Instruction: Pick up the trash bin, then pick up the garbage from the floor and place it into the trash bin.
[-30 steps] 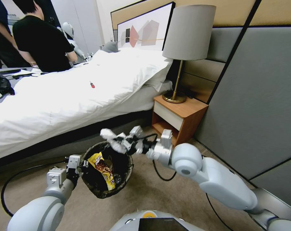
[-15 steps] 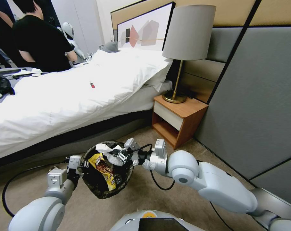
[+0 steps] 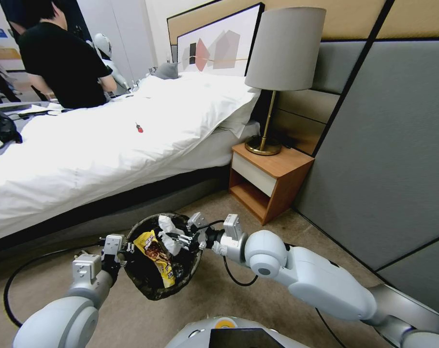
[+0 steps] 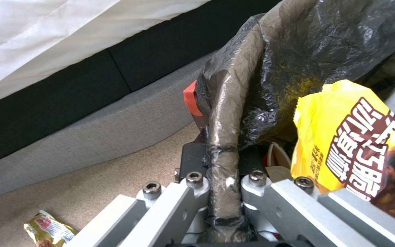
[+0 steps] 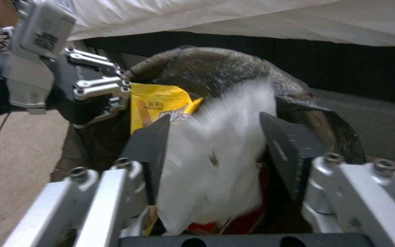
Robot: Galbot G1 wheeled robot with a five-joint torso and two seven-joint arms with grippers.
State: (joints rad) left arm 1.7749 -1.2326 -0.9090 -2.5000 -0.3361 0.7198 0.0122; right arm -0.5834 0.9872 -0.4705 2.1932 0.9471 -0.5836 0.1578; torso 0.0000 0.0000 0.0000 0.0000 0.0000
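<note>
The trash bin (image 3: 152, 286), lined with a crinkled black bag (image 4: 298, 51), hangs tilted above the carpet. My left gripper (image 3: 120, 249) is shut on its rim (image 4: 223, 192). A yellow snack wrapper (image 3: 156, 253) (image 4: 357, 144) (image 5: 156, 103) sticks out of it. My right gripper (image 3: 181, 238) reaches over the bin's mouth. In the right wrist view its fingers (image 5: 149, 144) stand wide apart, with a blurred crumpled white tissue (image 5: 220, 154) (image 3: 168, 231) loose between them. Another piece of garbage, a yellowish wrapper (image 4: 46, 228), lies on the carpet by the bed base.
The bed (image 3: 108, 140) with white bedding runs along the far side, its dark base just behind the bin. A wooden nightstand (image 3: 268, 181) with a lamp (image 3: 280, 63) stands at the right, against grey wall panels (image 3: 388, 154). A black cable (image 3: 16, 275) loops across the carpet at the left.
My right gripper has come down and toward the bin, bringing the tissue from above the far rim into the bin's mouth. Left gripper and bin have stayed in place.
</note>
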